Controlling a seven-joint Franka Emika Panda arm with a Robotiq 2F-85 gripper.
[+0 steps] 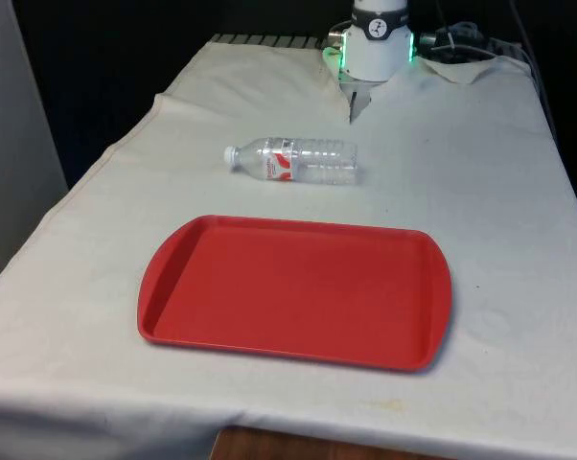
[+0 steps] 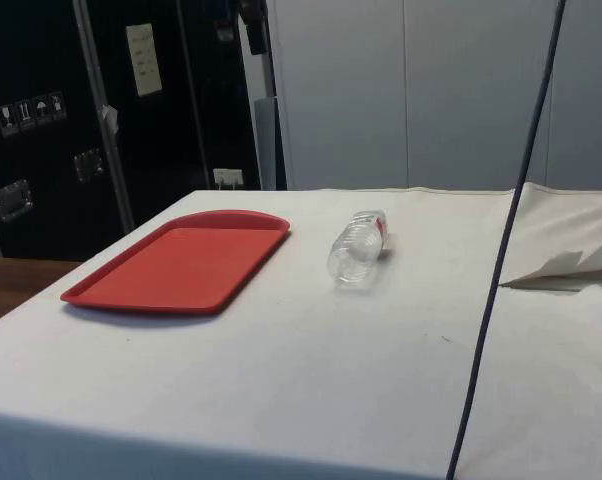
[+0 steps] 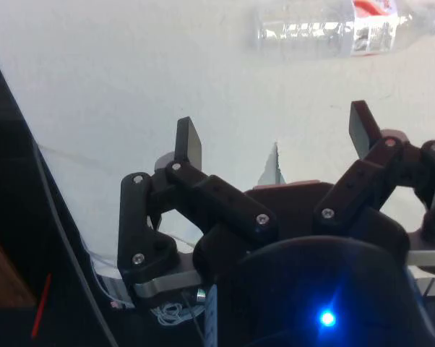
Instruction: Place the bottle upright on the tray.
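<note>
A clear plastic bottle (image 1: 293,160) with a red label and white cap lies on its side on the white cloth, cap towards the front view's left. It rests just beyond the far edge of the red tray (image 1: 298,287), which holds nothing. From the side, the bottle (image 2: 358,250) lies a short way from the tray (image 2: 181,262), its base towards the camera. In the wrist view my gripper (image 3: 275,134) hangs open above bare cloth, well short of the bottle (image 3: 340,29), with nothing between its fingers.
A raised fold in the cloth (image 1: 351,101) stands near the robot's end of the table, also seen from the side as a crumpled fold (image 2: 566,268). A dark cable (image 2: 501,250) hangs across the side view. Bare cloth surrounds the tray.
</note>
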